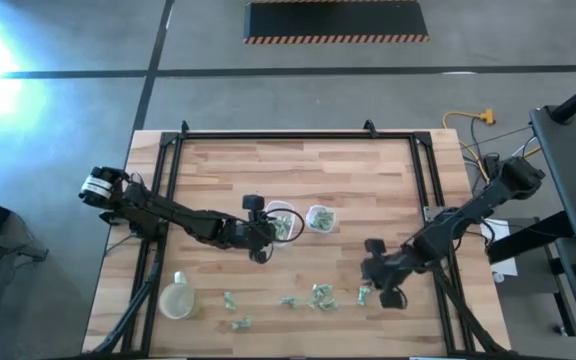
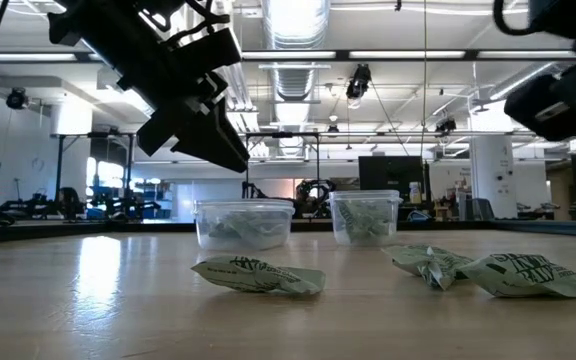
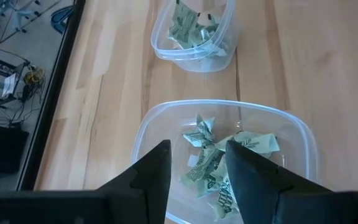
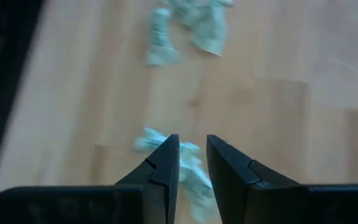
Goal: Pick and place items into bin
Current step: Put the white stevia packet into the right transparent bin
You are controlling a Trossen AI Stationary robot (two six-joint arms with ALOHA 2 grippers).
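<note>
Two clear containers stand mid-table, one (image 1: 284,222) on the left and one (image 1: 320,218) on the right, both holding pale-green crinkly pieces (image 3: 211,163). My left gripper (image 3: 197,163) hovers open above the left container (image 3: 166,118), fingers pointing down into it. Several loose pieces lie toward the near edge (image 1: 321,295) (image 1: 230,300) (image 2: 258,275). My right gripper (image 4: 192,158) is low over the near right part of the table. Its fingers stand a narrow gap apart over one piece (image 4: 188,174), also seen in the high view (image 1: 365,295). My left gripper touches nothing. My right gripper is above a pale-green piece lying on the table; the fingers do not touch it.
A round clear lid or cup (image 1: 175,298) lies near the table's near left corner. Black frame rails (image 1: 163,190) run along the left, right and far edges. Bare wood lies between the containers and the loose pieces (image 1: 298,265).
</note>
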